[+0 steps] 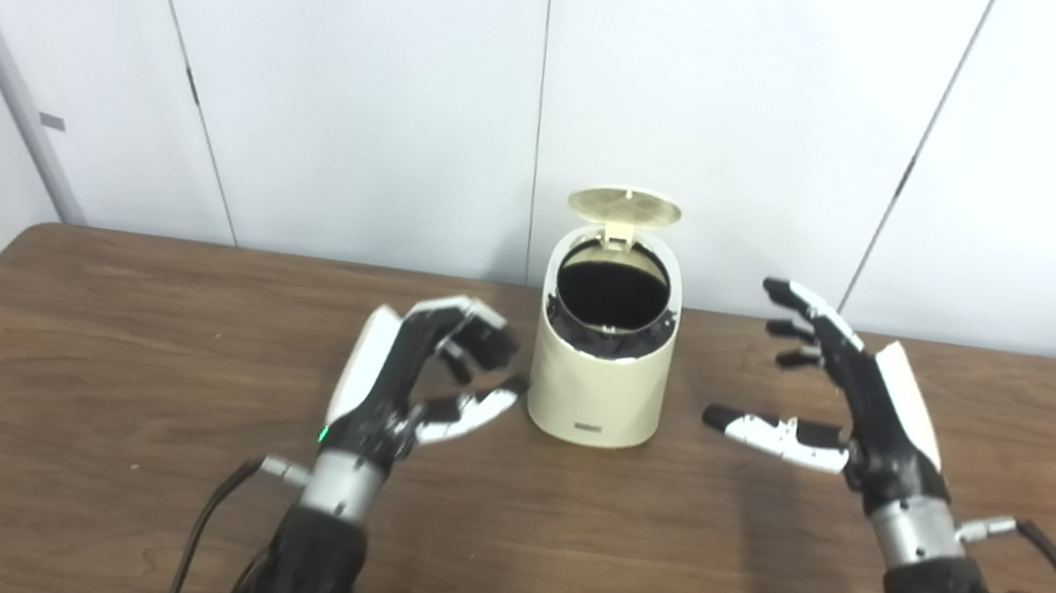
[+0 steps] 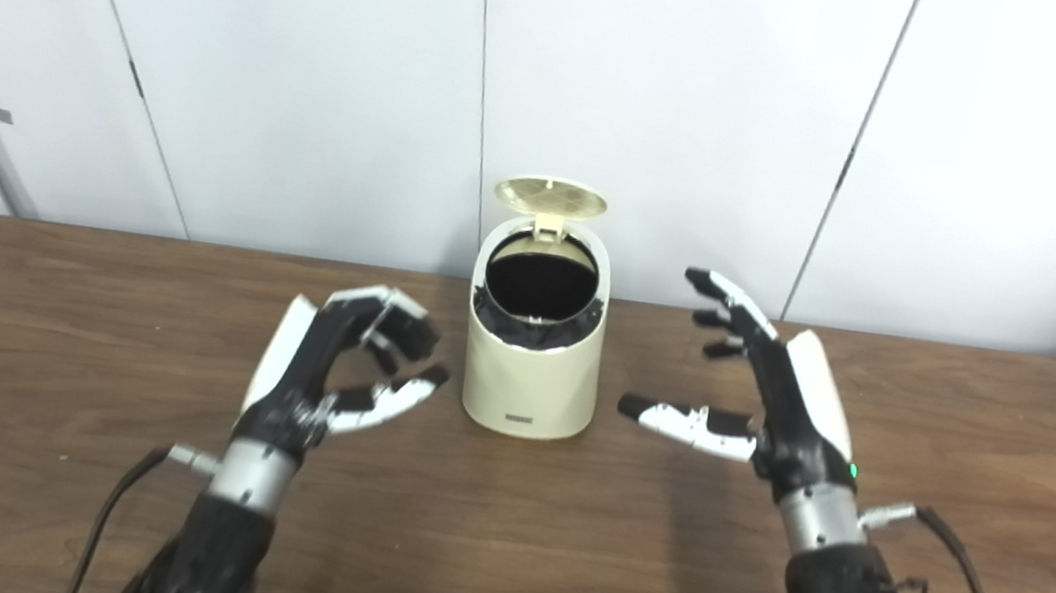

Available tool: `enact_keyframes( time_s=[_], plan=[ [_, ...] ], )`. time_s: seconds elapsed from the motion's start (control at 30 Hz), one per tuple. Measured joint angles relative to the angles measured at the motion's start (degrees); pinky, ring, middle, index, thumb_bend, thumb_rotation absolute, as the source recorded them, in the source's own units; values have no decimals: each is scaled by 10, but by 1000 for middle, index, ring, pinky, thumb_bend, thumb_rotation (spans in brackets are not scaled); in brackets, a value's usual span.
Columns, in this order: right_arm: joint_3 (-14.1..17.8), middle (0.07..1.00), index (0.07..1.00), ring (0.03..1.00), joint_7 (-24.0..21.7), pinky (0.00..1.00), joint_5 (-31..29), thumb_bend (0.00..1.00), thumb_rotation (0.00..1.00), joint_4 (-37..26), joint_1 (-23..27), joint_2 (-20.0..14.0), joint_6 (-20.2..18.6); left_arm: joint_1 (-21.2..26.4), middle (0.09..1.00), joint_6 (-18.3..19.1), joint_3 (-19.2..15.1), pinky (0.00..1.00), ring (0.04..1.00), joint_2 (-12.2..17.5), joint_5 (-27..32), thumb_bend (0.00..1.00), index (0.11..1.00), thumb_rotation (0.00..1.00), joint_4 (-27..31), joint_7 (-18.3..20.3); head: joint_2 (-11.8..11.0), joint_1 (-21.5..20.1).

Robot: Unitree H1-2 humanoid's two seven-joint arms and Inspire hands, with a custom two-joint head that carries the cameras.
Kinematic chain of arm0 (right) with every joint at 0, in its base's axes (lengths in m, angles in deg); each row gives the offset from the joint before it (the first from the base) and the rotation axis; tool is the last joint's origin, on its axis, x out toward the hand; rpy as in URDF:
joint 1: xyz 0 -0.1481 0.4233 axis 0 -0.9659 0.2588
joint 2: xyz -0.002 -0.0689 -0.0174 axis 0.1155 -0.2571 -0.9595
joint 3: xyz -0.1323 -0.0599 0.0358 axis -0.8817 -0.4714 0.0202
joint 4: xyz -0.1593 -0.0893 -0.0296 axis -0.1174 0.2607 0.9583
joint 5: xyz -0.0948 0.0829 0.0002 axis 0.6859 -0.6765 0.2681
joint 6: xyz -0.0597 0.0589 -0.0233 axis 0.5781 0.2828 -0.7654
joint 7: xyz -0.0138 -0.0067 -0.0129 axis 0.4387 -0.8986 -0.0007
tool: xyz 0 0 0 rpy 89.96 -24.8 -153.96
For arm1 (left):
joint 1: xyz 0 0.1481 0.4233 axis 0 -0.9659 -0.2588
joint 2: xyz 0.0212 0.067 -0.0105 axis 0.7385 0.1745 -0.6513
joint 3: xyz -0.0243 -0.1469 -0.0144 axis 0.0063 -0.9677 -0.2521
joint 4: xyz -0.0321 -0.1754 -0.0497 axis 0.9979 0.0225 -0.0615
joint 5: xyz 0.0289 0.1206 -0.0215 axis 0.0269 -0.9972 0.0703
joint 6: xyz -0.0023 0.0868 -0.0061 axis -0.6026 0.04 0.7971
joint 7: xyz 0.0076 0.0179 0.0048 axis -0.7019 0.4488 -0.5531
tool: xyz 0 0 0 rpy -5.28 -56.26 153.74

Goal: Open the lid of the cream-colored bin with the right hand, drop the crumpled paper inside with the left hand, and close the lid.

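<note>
Both hands (image 1: 423, 374) (image 1: 828, 394) empty beside bin (image 1: 598, 386), lid (image 1: 624, 206) up, inside seemingly dark

Cream-colored bin (image 1: 601, 376) stands upright at table (image 1: 67, 441) centre, near the far edge. Its lid (image 1: 625, 206) is raised, hinged at the back; the interior looks dark, contents cannot be made out. My left hand (image 1: 423, 374) sits just left of the bin, fingers curled, holding nothing. My right hand (image 1: 828, 394) is to the bin's right, apart from it, fingers spread.
</note>
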Motion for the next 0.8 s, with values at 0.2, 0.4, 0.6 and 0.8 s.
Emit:
enact_keyframes(
  time_s=[0.2, 0.4, 0.6, 0.8],
  plan=[
    [-9, 849, 843, 792, -15, 644, 17, 689, 325, 25, 59, -17, -1, -28, 683, -28, -16, 502, 617, -11, 13, 500, 498, 65, -9, -22, -13, -2],
    [-30, 880, 870, 822, -46, 703, 38, 704, 401, 24, 96, -29, -21, -27, 693, -41, -21, 514, 623, -18, 27, 500, 498, 65, -44, -33, -18, -4],
    [-37, 880, 869, 819, -58, 677, 44, 723, 341, 47, 124, -36, -24, -27, 718, -50, -23, 548, 652, -17, 28, 588, 729, 156, -60, -37, -23, -5],
    [-55, 891, 887, 827, -71, 668, 57, 720, 351, 80, 157, -37, -26, -26, 717, -49, -21, 543, 651, -20, 25, 598, 737, 159, -71, -37, -25, -2]
  ],
)
